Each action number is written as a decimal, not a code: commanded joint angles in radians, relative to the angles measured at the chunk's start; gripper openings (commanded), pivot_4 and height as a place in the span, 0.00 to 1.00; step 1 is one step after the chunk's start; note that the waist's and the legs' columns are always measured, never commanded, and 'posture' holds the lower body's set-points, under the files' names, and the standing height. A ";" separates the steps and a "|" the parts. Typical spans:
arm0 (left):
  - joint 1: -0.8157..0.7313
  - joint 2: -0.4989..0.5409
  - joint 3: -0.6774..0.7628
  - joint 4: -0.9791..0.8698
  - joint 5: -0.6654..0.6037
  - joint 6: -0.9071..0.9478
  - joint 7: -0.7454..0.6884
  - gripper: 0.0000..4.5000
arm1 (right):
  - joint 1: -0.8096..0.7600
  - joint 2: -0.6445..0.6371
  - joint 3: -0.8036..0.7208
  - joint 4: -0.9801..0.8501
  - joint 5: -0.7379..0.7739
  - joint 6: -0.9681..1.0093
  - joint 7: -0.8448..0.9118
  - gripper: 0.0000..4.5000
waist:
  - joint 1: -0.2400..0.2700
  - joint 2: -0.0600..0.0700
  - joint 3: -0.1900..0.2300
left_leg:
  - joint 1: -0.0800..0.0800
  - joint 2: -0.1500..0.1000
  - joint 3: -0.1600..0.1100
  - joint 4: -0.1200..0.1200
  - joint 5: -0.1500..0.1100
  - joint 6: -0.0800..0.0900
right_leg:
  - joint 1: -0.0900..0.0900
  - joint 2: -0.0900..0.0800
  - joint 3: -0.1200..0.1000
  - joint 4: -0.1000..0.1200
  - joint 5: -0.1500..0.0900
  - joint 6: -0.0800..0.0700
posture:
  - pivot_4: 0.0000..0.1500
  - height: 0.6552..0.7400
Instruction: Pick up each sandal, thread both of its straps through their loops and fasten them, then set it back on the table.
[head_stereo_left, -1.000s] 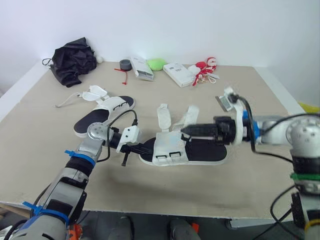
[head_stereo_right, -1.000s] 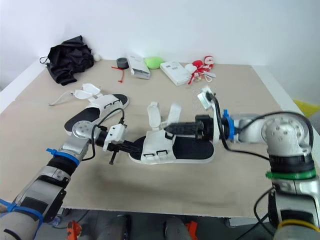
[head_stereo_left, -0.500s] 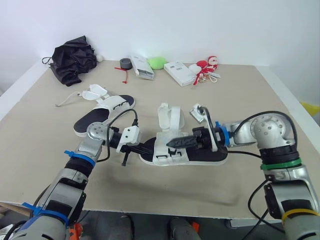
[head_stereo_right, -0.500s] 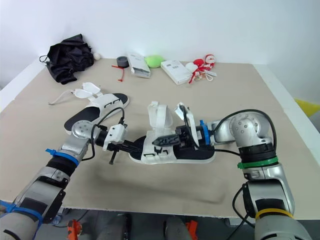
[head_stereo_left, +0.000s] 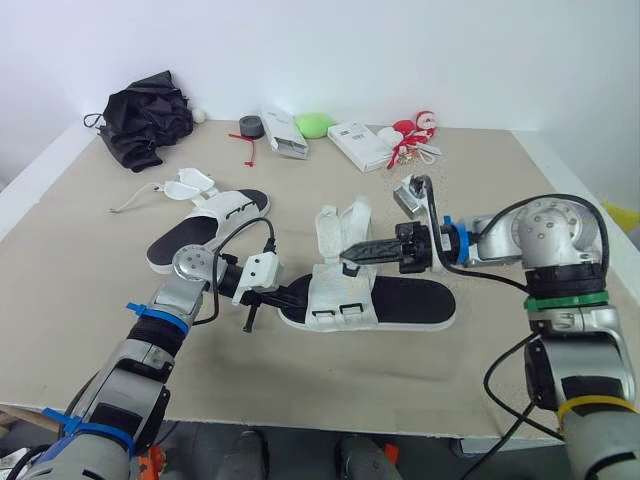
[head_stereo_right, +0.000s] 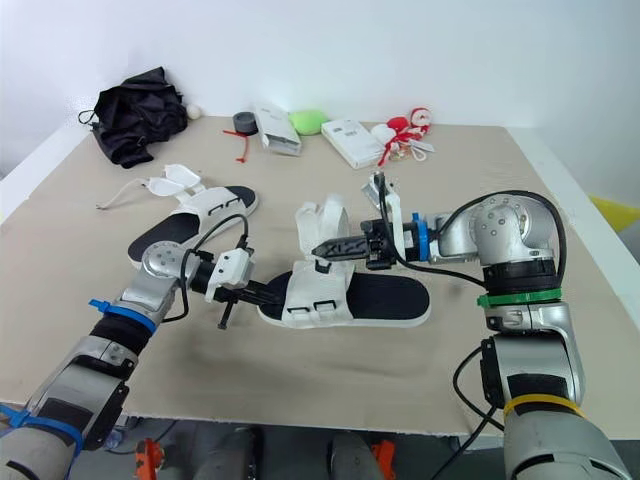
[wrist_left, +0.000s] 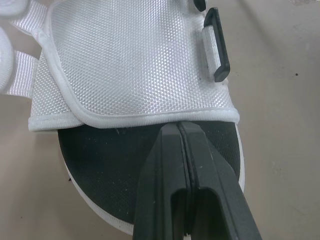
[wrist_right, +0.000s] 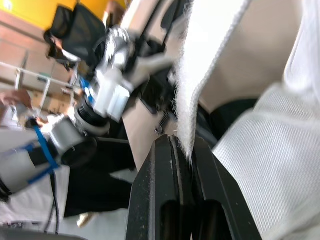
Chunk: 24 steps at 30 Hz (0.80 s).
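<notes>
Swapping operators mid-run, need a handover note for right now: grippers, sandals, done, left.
Left gripper: shut, tips at the near sandal's toe end.
Right gripper: shut on one strap of it, held up, not threaded.
Far sandal: on the table at the robot's left, straps loose.
Done: nothing fastened.
Left: both straps on both sandals.

Black bundle (head_stereo_left: 148, 125), tape roll (head_stereo_left: 250, 128), two white boxes (head_stereo_left: 284, 136) (head_stereo_left: 358, 146), green lump (head_stereo_left: 313, 126) and red-and-white toy (head_stereo_left: 413, 135) line the far edge.
</notes>
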 joint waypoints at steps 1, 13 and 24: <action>0.007 0.005 -0.024 0.007 0.046 0.028 0.024 0.00 | 0.081 0.005 0.056 -0.067 -0.046 -0.008 0.021 0.01 | 0.000 0.000 0.000 | 0.000 0.000 0.000 0.000 0.000 0.000 | -0.001 0.000 0.000 0.000 0.000 0.000 | 1.00 0.98; 0.015 -0.006 0.009 -0.028 -0.001 0.084 0.033 0.00 | 0.140 -0.008 0.049 -0.136 -0.030 0.063 0.070 0.01 | -0.003 0.002 0.002 | -0.005 0.001 0.000 0.002 0.000 0.000 | -0.005 0.002 0.001 0.002 0.002 0.002 | 1.00 0.98; 0.066 0.025 -0.016 -0.036 0.023 0.097 0.020 0.00 | 0.088 -0.030 0.040 -0.099 -0.067 0.017 0.136 0.01 | -0.005 0.002 0.002 | -0.005 0.001 0.000 0.002 0.000 0.000 | -0.006 0.003 0.001 0.003 0.002 0.002 | 1.00 0.98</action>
